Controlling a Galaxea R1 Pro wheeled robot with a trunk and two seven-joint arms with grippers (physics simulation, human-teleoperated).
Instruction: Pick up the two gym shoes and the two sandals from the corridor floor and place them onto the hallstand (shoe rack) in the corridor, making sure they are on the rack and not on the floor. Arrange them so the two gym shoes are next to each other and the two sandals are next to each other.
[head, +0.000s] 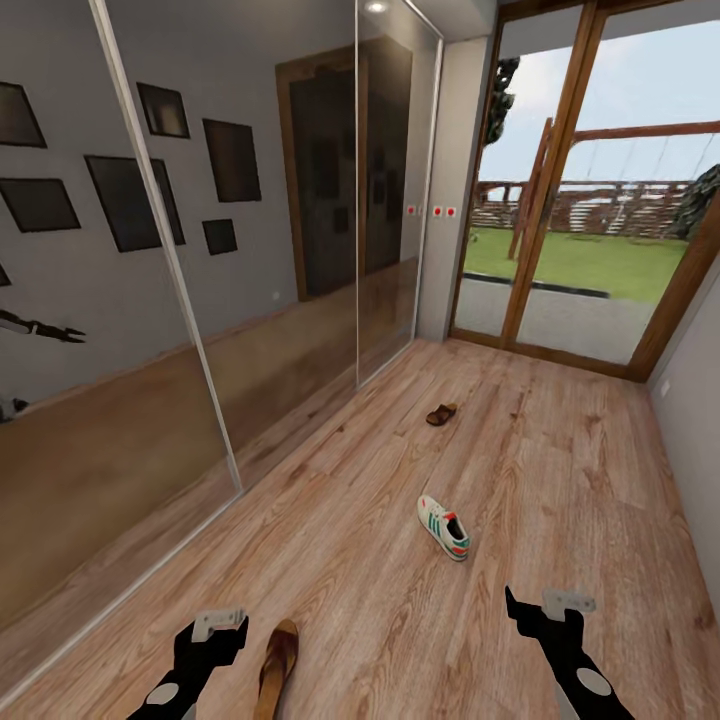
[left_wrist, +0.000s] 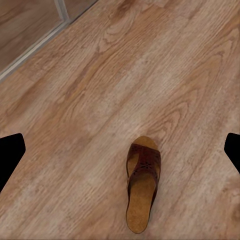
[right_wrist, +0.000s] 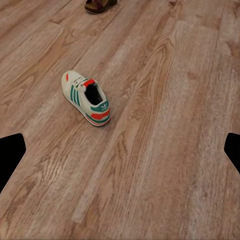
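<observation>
Mirrored wardrobe doors (head: 200, 300) line the left of a corridor that ends in a glazed door (head: 590, 200) onto a garden, and all the footwear in sight lies on the wood-plank corridor floor (head: 560, 470). One sandal (head: 277, 668) lies just beside the left claw (head: 215, 632), a white gym shoe (head: 443, 527) sits on its sole further ahead between the two arms, and a second sandal (head: 441, 414) rests well beyond it toward the door. Both claws, the right claw (head: 545, 608) included, hang low with fingers spread wide and nothing between them. From the left wrist camera the near sandal (left_wrist: 142, 190) lies flat and thin, so a descent that stops short would close on air, while one that goes too deep would jam the fingertips (left_wrist: 10, 155) into the planks. Its broad strap could also slip out during the lift. The gym shoe (right_wrist: 86, 98) sits near the far sandal (right_wrist: 100, 5), well ahead of the right claw, so reaching without driving closer risks overextension.
</observation>
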